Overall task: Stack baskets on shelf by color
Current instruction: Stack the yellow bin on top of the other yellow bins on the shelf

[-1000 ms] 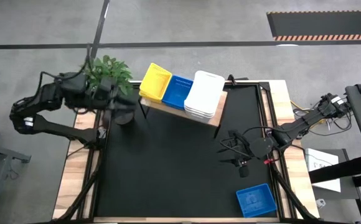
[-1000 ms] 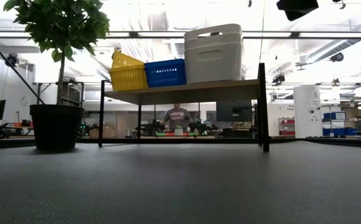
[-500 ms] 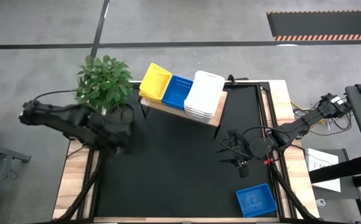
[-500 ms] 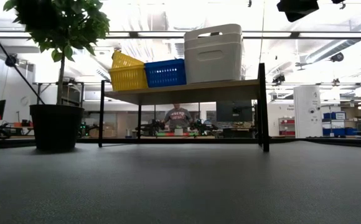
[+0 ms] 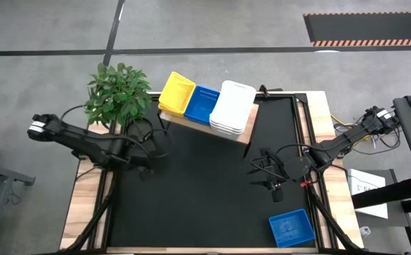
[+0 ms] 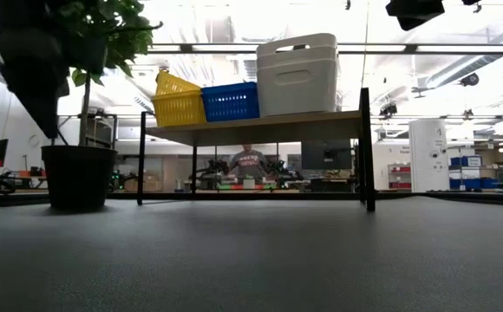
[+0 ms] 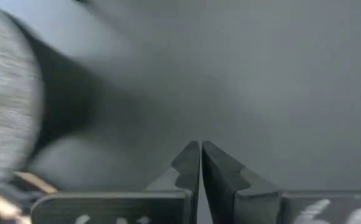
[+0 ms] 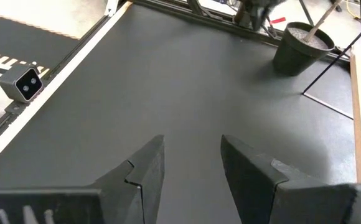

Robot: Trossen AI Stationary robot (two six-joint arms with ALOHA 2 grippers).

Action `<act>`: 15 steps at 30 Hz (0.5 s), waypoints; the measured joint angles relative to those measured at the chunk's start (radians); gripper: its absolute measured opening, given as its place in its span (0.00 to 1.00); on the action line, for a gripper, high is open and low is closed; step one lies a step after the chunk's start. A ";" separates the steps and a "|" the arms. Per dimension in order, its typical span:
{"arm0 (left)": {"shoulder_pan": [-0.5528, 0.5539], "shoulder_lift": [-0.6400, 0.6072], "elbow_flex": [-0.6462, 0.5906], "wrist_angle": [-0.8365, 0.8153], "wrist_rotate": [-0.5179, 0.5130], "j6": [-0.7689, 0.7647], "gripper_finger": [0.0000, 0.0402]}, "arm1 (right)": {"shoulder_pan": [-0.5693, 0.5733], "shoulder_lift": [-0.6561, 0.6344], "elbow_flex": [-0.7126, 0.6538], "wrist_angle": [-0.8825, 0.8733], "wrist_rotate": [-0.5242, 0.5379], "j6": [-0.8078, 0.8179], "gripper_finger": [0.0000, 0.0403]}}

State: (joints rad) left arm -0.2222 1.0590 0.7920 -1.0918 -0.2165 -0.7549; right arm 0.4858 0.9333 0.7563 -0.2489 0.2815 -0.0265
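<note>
Two robot arms at a black table, with sorted baskets on a small wooden shelf at the far edge.

Seen from above, the shelf [image 5: 242,133] sits at twelve o'clock on the table [image 5: 205,205], carrying a yellow basket [image 5: 176,93], a blue basket [image 5: 203,104] and a stack of white baskets [image 5: 232,108] side by side. The left gripper [image 5: 157,145], its fingers pressed together on nothing, hovers at nine o'clock just beside a potted plant [image 5: 118,92], near the shelf's yellow end. The right gripper [image 5: 260,172], fingers spread apart and empty, hangs at three o'clock, between the shelf and a lone blue basket [image 5: 290,228] lying at five o'clock.
</note>
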 joint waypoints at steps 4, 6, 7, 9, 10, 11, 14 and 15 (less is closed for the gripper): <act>0.004 0.077 -0.016 -0.044 -0.204 -0.018 0.00 | 0.000 0.000 0.000 0.000 0.000 0.000 0.37; 0.013 0.118 -0.016 -0.078 -0.306 -0.040 0.00 | 0.000 0.000 0.000 0.000 0.000 0.000 0.38; 0.019 0.139 -0.017 -0.091 -0.350 -0.052 0.00 | 0.000 0.000 0.000 0.000 0.000 0.000 0.38; 0.037 0.178 -0.020 -0.105 -0.395 -0.049 0.00 | 0.000 0.000 0.000 0.000 0.000 0.000 0.38; 0.048 0.196 -0.025 -0.105 -0.397 -0.037 0.00 | 0.000 0.000 0.000 0.000 0.000 0.000 0.38; 0.060 0.213 -0.032 -0.105 -0.395 -0.018 0.00 | 0.000 0.000 0.000 0.000 0.000 0.000 0.37; 0.097 0.260 -0.061 -0.103 -0.388 0.022 0.00 | 0.000 0.000 0.000 0.000 0.000 0.000 0.36; 0.111 0.273 -0.074 -0.105 -0.387 0.029 0.00 | 0.000 0.000 0.000 0.000 0.000 0.000 0.36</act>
State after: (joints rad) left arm -0.1114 1.3317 0.7177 -1.1970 -0.6034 -0.7259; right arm 0.4858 0.9333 0.7563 -0.2489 0.2817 -0.0261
